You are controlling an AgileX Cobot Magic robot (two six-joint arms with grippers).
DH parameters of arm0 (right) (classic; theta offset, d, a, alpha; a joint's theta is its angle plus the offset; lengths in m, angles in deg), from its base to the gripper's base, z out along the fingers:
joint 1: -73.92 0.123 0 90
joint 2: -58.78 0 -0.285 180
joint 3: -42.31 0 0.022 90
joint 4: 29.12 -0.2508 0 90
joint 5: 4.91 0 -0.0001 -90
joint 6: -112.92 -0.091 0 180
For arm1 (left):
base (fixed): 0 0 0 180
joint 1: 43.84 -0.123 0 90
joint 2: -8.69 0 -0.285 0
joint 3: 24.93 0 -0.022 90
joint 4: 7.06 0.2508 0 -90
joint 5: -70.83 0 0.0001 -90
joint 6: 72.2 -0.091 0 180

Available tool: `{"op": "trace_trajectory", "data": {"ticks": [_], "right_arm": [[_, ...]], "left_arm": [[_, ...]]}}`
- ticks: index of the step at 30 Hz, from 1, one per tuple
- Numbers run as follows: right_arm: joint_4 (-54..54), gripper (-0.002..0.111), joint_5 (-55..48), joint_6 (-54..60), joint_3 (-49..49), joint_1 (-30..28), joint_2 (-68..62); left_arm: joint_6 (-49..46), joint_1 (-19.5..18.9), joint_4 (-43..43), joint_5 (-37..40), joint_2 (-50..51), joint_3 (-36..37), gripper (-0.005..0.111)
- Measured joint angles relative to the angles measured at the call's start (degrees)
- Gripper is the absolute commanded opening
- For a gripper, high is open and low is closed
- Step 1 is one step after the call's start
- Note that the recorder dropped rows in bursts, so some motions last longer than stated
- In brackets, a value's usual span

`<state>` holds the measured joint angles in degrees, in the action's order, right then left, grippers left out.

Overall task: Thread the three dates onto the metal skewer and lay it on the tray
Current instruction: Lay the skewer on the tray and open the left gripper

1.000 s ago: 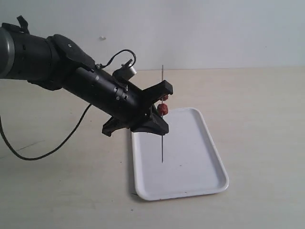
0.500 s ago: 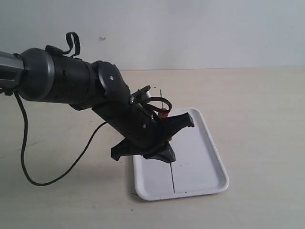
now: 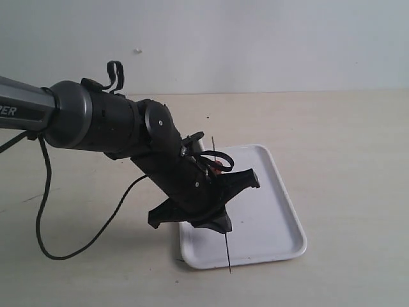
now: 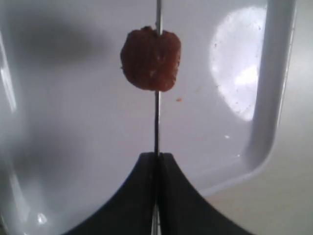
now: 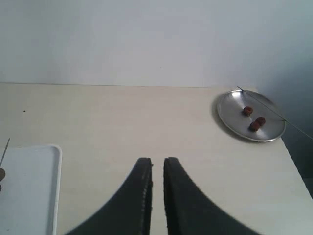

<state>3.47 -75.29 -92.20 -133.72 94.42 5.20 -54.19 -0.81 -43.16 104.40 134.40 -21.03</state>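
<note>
My left gripper (image 4: 157, 155) is shut on the thin metal skewer (image 4: 157, 117), which runs straight out from between its pads. One wrinkled reddish-brown date (image 4: 151, 59) sits threaded on the rod, over the white tray (image 4: 274, 98). In the exterior view the left gripper (image 3: 220, 208) holds the skewer (image 3: 228, 252) steeply over the tray (image 3: 268, 217), lower tip by the front rim. A bit of date (image 3: 218, 167) peeks out behind the gripper; the others are hidden. My right gripper (image 5: 157, 161) is shut and holds nothing.
In the right wrist view a round metal plate (image 5: 230, 115) stands near the table's far corner, with three more dates (image 5: 255, 120) and a second thin skewer (image 5: 274, 111) lying across it. The tray's corner (image 5: 34, 186) shows there too. A black cable (image 3: 64, 246) trails left.
The left arm has swung down and toward the tray's front, lowering the skewer from mid-tray. Its lower tip now reaches the front rim, and the dates are mostly hidden behind the gripper.
</note>
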Motion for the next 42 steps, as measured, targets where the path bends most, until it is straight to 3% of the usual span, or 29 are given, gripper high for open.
{"op": "trace_trajectory", "data": {"ticks": [14,16,24,36,39,42], "right_arm": [[0.0,0.011,0.0,0.12,0.0,0.0,0.0],[0.0,0.011,0.0,0.12,0.0,0.0,0.0],[0.0,0.011,0.0,0.12,0.0,0.0,0.0],[0.0,0.011,0.0,0.12,0.0,0.0,0.0],[0.0,0.011,0.0,0.12,0.0,0.0,0.0],[0.0,0.011,0.0,0.12,0.0,0.0,0.0]], "left_arm": [[-0.62,0.0,0.02,-0.57,1.2,0.0,0.001],[-0.87,0.0,0.02,-0.57,1.2,0.0,0.006],[-1.02,0.0,0.02,-1.17,1.2,0.0,0.047],[-1.02,0.0,0.02,-1.27,1.2,0.0,0.05],[-1.02,0.0,0.02,-1.27,1.2,0.0,0.067],[-1.02,0.0,0.02,-1.27,1.2,0.0,0.067]]}}
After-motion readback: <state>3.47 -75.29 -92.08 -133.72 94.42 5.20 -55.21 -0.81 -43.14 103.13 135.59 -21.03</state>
